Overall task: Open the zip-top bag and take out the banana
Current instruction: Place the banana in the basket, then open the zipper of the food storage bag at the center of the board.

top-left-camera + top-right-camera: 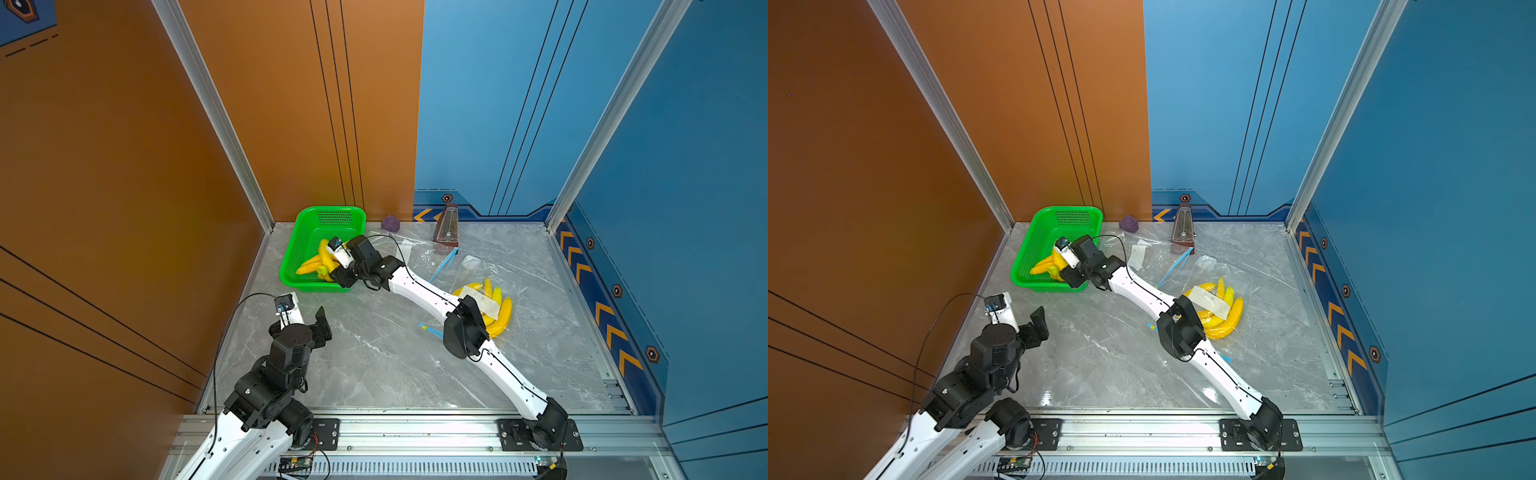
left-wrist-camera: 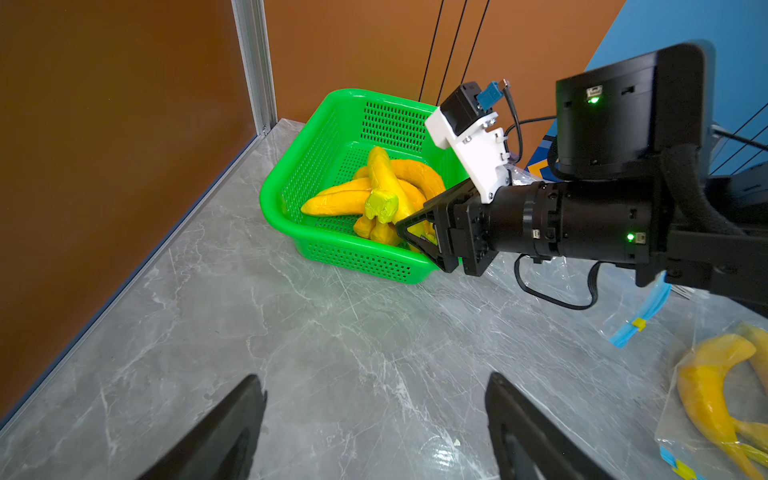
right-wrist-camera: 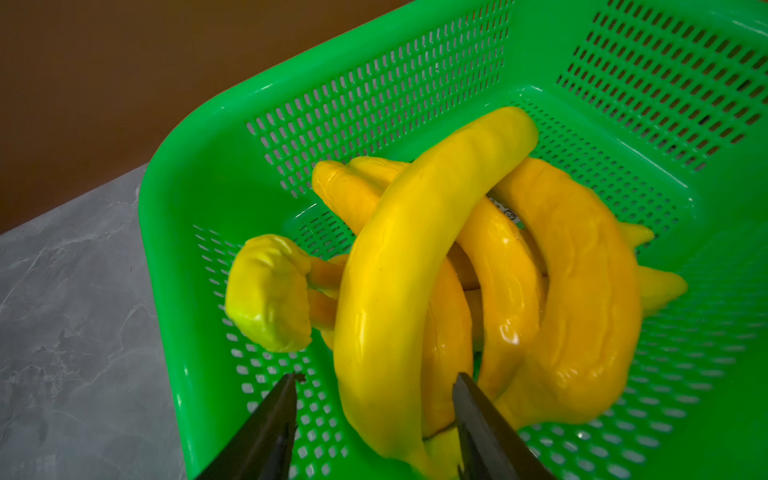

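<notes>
Counter is lying under the left pincer, hanging wide open and empty. Farther off, the right pincer is standing parted, loosely astride the banana bunch lying in the green basket; lifting straight up should avoid dragging it.

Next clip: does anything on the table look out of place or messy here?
Mildly. An empty zip-top bag lies crumpled near the metronome, blue zipper parted. Another banana bunch sits bagged beside the right arm. Bananas in the green basket are piled crosswise.
</notes>
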`<state>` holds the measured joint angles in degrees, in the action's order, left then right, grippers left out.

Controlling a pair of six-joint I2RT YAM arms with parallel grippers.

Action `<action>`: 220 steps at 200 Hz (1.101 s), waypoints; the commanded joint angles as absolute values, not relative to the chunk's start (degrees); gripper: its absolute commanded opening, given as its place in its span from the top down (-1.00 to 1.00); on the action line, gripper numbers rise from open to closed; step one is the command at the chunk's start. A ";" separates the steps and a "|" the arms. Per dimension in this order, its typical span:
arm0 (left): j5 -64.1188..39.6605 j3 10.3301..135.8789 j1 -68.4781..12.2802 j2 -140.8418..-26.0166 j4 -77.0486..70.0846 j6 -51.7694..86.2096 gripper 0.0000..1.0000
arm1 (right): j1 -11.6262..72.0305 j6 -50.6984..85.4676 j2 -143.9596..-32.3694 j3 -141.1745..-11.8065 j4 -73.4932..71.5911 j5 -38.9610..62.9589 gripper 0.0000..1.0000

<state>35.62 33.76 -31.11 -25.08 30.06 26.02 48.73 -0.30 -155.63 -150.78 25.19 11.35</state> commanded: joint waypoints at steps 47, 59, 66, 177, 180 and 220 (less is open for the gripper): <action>32.54 33.72 -30.15 -28.41 30.52 26.45 -0.70 | 48.04 5.01 -133.09 -133.11 26.78 7.45 -0.23; 30.06 34.05 -30.15 -30.21 29.54 26.07 -0.70 | 48.25 6.04 -127.76 -126.38 25.98 5.84 -0.22; 28.27 34.04 -30.13 -31.17 28.45 25.62 -0.70 | 48.25 6.60 -124.34 -121.71 25.33 4.83 -0.22; 6.16 33.61 -50.36 -63.99 -11.83 0.98 -0.83 | 43.11 32.03 -65.10 -47.83 17.96 -15.55 -0.22; 5.88 34.06 -51.05 -65.38 -12.58 -0.10 -0.83 | 42.52 32.74 -63.33 -46.31 18.14 -15.63 -0.23; 3.67 42.26 -57.20 -83.92 -15.97 -14.62 -0.79 | 34.52 38.50 -42.53 -32.53 22.96 -13.88 -0.22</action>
<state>6.42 37.28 -54.83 -76.20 -11.16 -2.33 37.36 32.71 -50.46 -37.23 19.33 -12.45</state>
